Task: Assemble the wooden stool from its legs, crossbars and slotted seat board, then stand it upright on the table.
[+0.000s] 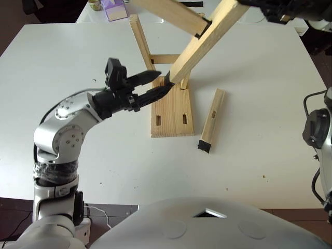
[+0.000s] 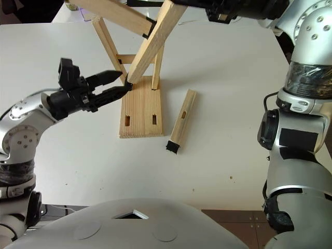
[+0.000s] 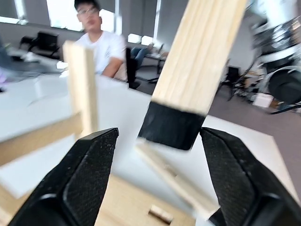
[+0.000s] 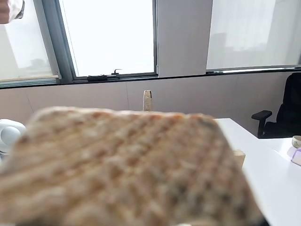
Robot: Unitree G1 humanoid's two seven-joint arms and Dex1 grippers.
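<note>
The slotted seat board [image 1: 171, 115] lies flat mid-table. At its far end sits a frame of two legs [image 1: 141, 37] joined by a crossbar [image 1: 164, 58]. My right gripper [image 2: 228, 9], high at the back right, is shut on a long wooden leg [image 1: 207, 41] with a second bar [image 1: 171, 13] joined near its top. This leg slants down so that its black-capped foot [image 3: 171, 125] hangs just over the board's far edge. My left gripper [image 1: 162, 83] is open, one finger [image 3: 89, 179] on each side of that foot, not touching it. A loose leg [image 1: 213, 118] lies right of the board.
A purple box [image 1: 114, 8] and a jar [image 1: 94, 4] stand at the table's far edge. Bare white table [image 1: 62, 67] stretches to the left, in front of the board and to the right of the loose leg.
</note>
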